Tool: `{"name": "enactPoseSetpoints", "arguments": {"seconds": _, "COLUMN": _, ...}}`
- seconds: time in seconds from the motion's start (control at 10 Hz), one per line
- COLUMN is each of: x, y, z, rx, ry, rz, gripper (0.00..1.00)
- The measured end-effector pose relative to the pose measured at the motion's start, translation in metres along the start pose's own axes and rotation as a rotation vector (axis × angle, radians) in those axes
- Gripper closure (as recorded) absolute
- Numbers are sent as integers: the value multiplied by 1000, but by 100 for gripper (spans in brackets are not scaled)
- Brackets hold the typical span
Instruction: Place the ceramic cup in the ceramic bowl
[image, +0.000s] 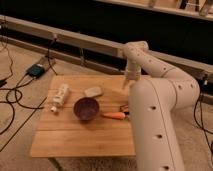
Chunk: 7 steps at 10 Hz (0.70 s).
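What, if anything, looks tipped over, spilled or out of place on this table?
The white bottle lies on its side near the left edge of the table instead of standing. Nothing looks spilled. The end effector hangs over the table's far right corner.

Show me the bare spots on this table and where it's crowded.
Bare: the near strip of the table, in front of the bowl, and the far strip behind the white bottle. Crowded: the middle, where bottle, pale lump, bowl and orange object sit close. The gripper hangs over the far right corner; the arm hides the right side.
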<state>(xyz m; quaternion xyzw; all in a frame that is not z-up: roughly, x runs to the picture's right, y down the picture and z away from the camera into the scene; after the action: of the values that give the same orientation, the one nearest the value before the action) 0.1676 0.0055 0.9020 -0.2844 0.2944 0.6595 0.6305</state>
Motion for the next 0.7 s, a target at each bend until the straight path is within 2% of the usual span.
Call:
{"name": "enactPoseSetpoints", "arguments": {"seconds": 0.1, "x": 3, "y": 8, "z": 1, "rx": -14, "ry": -4, "rz": -4, "gripper": 53}}
{"name": "enactPoseSetpoints", "arguments": {"seconds": 0.5, "x": 18, "y": 44, "z": 11, "rx": -54, "ry": -19, "rz": -41, "gripper": 95}}
{"name": "enactPoseSetpoints", "arguments": {"seconds": 0.6, "x": 22, "y": 51, "z": 12, "rx": -60, "ry": -22, "rz": -47, "gripper": 100}}
{"name": "enactPoseSetpoints", "arguments": {"seconds": 0.7, "x": 25, "y": 56, "z": 12, "rx": -66, "ry": -32, "rz": -53, "gripper": 100}}
